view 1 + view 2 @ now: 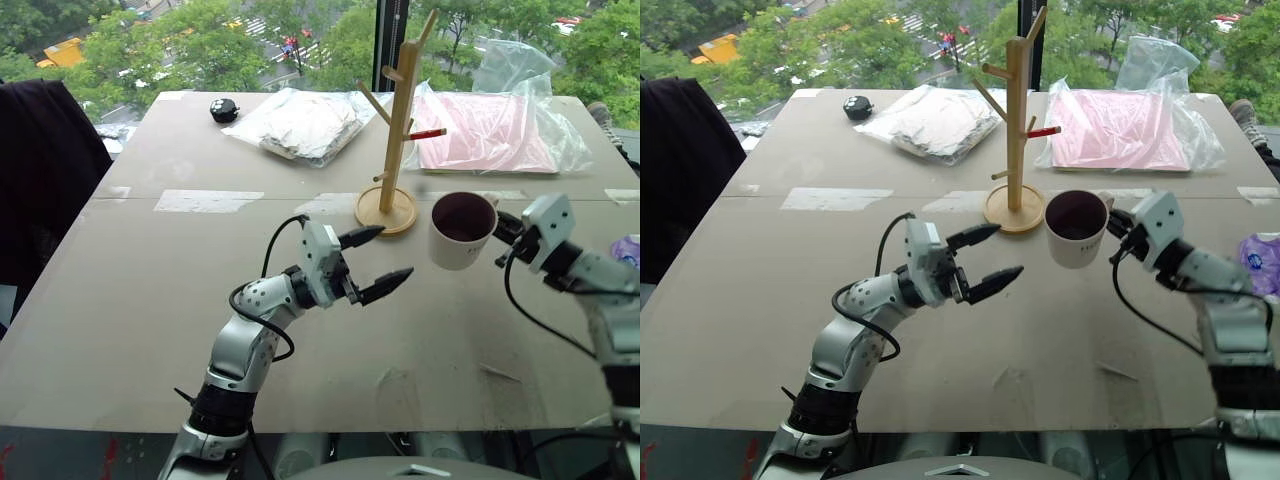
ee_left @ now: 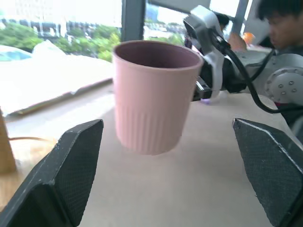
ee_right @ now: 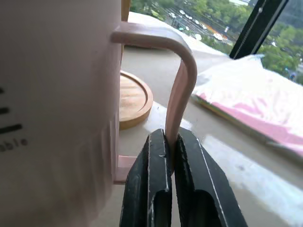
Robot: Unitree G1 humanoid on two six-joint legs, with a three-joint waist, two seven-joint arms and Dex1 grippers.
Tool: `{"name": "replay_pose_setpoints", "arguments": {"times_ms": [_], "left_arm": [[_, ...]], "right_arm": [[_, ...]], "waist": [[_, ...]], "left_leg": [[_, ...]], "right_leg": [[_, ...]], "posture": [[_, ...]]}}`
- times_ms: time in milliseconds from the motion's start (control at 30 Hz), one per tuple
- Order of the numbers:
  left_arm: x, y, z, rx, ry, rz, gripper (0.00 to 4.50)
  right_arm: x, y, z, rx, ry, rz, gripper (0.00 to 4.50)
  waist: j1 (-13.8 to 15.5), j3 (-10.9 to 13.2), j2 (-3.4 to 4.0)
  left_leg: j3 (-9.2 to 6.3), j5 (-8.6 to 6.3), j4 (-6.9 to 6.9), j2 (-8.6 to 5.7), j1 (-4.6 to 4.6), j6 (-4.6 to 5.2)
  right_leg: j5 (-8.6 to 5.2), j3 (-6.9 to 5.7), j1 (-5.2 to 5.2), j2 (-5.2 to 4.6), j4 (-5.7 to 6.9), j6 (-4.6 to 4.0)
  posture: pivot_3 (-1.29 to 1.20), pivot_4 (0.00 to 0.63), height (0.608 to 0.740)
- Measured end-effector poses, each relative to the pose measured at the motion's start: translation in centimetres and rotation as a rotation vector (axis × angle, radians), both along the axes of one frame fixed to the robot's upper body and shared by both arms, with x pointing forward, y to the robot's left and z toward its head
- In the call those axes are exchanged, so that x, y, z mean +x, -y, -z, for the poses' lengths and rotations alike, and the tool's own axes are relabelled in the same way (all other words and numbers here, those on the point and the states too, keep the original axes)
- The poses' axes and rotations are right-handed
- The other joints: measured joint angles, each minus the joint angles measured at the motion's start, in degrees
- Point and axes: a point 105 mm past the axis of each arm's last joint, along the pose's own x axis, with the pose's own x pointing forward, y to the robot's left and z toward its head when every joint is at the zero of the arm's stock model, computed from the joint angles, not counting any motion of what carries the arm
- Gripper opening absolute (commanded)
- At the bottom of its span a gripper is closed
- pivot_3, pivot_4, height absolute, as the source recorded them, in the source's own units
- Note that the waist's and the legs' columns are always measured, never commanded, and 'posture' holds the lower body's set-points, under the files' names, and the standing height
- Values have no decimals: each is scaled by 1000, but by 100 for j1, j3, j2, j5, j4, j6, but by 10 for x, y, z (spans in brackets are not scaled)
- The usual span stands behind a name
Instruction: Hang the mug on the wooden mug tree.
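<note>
The pale pink mug [image 1: 462,232] with a dark maroon inside hangs upright just above the table, to the right of the wooden mug tree's round base. My right gripper [image 1: 503,232] is shut on its loop handle [image 3: 182,75]; in the right wrist view both fingers [image 3: 156,175] pinch the handle's outer bar. The wooden mug tree [image 1: 400,130] stands at the table's far middle, with one red-tipped peg pointing right. Left of the mug, my left gripper [image 1: 394,252] is open and empty and points at the mug [image 2: 154,94] from close by.
A pink plastic-wrapped pack [image 1: 490,130] lies behind the tree on the right, a white one [image 1: 305,122] on the left, and a small black object [image 1: 224,109] beside it. Dark cloth [image 1: 45,170] hangs at the left. A person [image 2: 284,23] is at the table's right side.
</note>
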Motion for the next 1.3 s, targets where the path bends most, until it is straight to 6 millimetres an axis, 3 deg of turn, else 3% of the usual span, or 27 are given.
{"name": "replay_pose_setpoints", "arguments": {"times_ms": [100, 167, 367, 567, 967, 1233, 1300], "left_arm": [[-3, -1, -19, -82, 69, -77, 4500], [-2, -3, -21, -85, 82, -107, 4500], [-6, -5, -25, -79, 126, -272, 4500], [-5, -18, -30, -124, 132, -414, 4500], [-7, -25, -29, -133, 158, -500, 4500], [-6, -26, -29, -134, 164, -506, 4500], [-6, -25, -30, -136, 168, -505, 4500]], "right_arm": [[18, 5, -60, -156, 117, -138, 64], [22, 4, -66, -192, 126, -169, 64], [49, -12, -69, -399, 82, -322, 64], [57, -32, -87, -505, 130, -414, 64], [70, -65, -99, -551, 168, -452, 64], [72, -67, -107, -555, 178, -436, 64], [72, -68, -107, -559, 176, -438, 606]], "waist": [[-23, 3, -4], [-5, 3, -5], [8, 18, 10], [12, 20, 12], [-2, 25, 20], [1, 25, 21], [0, 25, 21]], "left_leg": [[-2, 0, -6, 5, 14, 0], [-13, 0, -10, 8, 14, 0], [4, 0, -9, 10, -3, -1], [3, 0, -12, 7, -5, -3], [-3, 13, -16, 6, -8, -28], [-5, 13, -16, 4, -20, -29], [-5, 13, -17, 4, -20, -29]], "right_leg": [[2, 1, 10, 21, -3, 3], [1, -10, 13, 23, -3, 1], [4, -2, -1, -14, -10, 4], [4, -7, -3, -33, -15, 3], [-8, -5, -8, -69, -6, -19], [-7, -4, -18, -75, -7, -18], [-7, -4, -18, -75, -7, -18]], "posture": [[0, 150, 740], [0, 150, 740], [0, 150, 740], [0, 150, 740], [0, 150, 740], [0, 150, 740], [0, 150, 740]]}}
